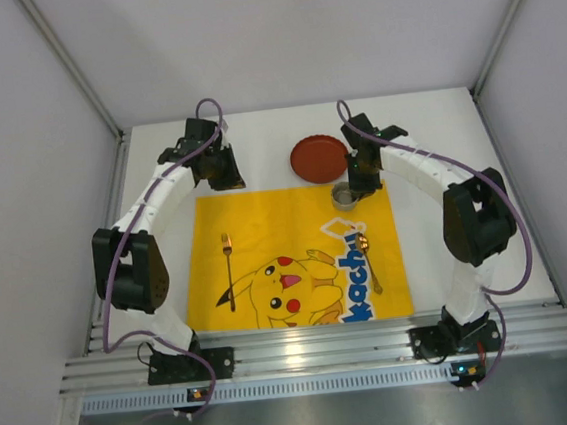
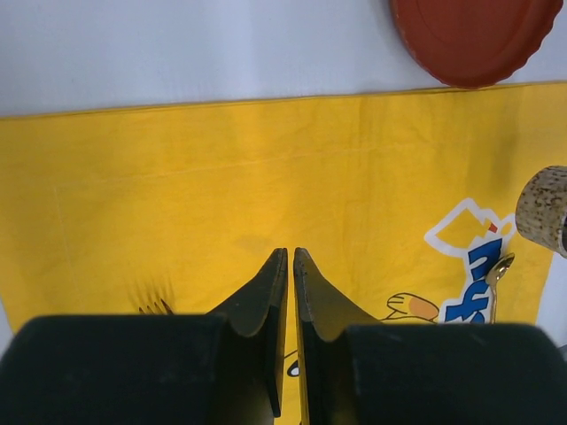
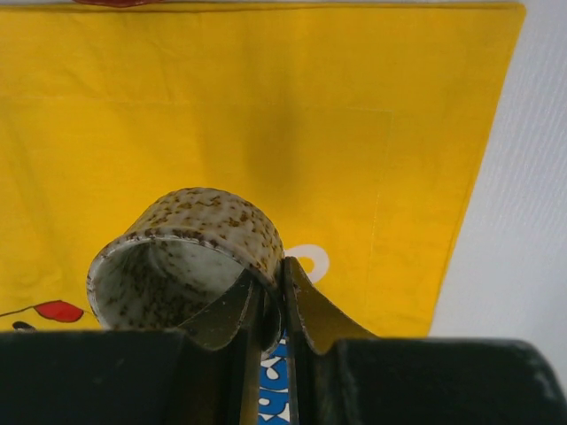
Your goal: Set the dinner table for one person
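Over the white dinner table (image 1: 426, 128), the right gripper (image 3: 273, 270) is pinching the speckled cup (image 3: 195, 221) by its rim — placing it, I'd say, and needing a level lowering next — while the left gripper (image 2: 291, 255) is hovering, jaws closed on nothing.

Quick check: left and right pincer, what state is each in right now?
Left pincer: closed, nothing between the fingers.
Right pincer: closed on the wall of the speckled cup.

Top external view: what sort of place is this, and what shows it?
Probably a robot lab cell: white walls box in the dinner table, and the left arm and right arm bolt to a metal rail.
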Controlling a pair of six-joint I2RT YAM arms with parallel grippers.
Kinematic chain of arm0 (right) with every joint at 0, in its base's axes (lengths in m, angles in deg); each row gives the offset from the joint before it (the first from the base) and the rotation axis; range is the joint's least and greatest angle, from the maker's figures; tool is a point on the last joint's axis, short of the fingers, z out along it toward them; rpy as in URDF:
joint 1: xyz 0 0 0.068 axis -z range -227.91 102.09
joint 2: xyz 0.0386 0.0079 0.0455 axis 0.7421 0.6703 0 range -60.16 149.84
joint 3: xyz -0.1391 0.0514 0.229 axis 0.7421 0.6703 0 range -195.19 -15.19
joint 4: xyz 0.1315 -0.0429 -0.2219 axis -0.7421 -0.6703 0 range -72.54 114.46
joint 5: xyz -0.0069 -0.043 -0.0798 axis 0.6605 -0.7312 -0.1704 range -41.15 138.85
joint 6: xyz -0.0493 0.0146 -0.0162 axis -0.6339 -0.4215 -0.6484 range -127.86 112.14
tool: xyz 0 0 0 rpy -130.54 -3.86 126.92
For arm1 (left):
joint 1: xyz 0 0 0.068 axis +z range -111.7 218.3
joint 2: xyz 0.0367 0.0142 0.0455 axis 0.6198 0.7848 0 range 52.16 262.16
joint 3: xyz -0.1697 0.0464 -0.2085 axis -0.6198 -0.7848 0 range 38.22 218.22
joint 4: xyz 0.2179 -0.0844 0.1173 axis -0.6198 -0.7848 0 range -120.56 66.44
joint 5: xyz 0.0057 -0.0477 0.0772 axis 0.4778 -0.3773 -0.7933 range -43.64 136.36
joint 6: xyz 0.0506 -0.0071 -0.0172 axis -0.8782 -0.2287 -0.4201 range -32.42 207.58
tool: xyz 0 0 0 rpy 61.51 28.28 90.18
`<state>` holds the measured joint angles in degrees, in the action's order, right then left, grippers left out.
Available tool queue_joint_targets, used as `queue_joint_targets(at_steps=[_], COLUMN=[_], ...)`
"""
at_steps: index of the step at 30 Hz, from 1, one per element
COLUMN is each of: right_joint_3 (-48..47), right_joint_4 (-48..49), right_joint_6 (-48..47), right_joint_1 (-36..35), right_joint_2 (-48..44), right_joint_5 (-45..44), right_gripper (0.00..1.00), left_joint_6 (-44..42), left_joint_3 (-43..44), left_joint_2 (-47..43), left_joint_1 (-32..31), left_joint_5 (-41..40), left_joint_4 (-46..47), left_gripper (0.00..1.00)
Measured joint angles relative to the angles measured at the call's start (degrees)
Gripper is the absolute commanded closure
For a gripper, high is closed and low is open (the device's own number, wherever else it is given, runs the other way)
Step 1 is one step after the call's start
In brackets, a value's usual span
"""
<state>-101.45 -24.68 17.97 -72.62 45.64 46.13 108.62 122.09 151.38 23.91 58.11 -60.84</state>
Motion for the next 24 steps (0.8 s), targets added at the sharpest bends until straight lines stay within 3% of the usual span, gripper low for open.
queue_joint_targets(at_steps=[13,15,16,17,18,21,24], right_joint_3=[7.9,8.9,9.3,9.8,10.0,10.6,10.9], right_joint_4=[6.6,7.2,7.4,7.6,7.7,8.0,7.7], right_joint_6=[1.9,1.9,2.1,2.6,2.5,2.8,2.7], right_joint_1=[-0.2,-0.2,-0.2,-0.3,-0.3,-0.3,-0.3], right_joint_2=[2.4,2.4,2.4,2.4,2.4,2.3,1.3], right_joint_5=[-1.8,-2.2,-2.4,-2.5,-2.8,-3.2,-3.6], right_gripper=[0.97,0.84,0.67,0.59,0.46,0.31,0.25], left_joint_6=[0.0,0.0,0.0,0.0,0.0,0.0,-0.1], left_joint_3=[-2.3,-2.3,-2.2,-2.2,-2.0,-0.1,2.9], left_joint_2=[-2.5,-2.5,-2.5,-2.5,-2.5,-1.7,-0.3], left_joint_1=[0.0,0.0,0.0,0.0,0.0,0.0,0.0], left_joint_5=[0.7,0.7,0.7,0.8,0.8,0.7,0.1], left_joint_4=[0.0,0.0,0.0,0.0,-0.1,-0.5,-0.8], left_gripper=[0.88,0.88,0.89,0.88,0.88,0.89,0.89])
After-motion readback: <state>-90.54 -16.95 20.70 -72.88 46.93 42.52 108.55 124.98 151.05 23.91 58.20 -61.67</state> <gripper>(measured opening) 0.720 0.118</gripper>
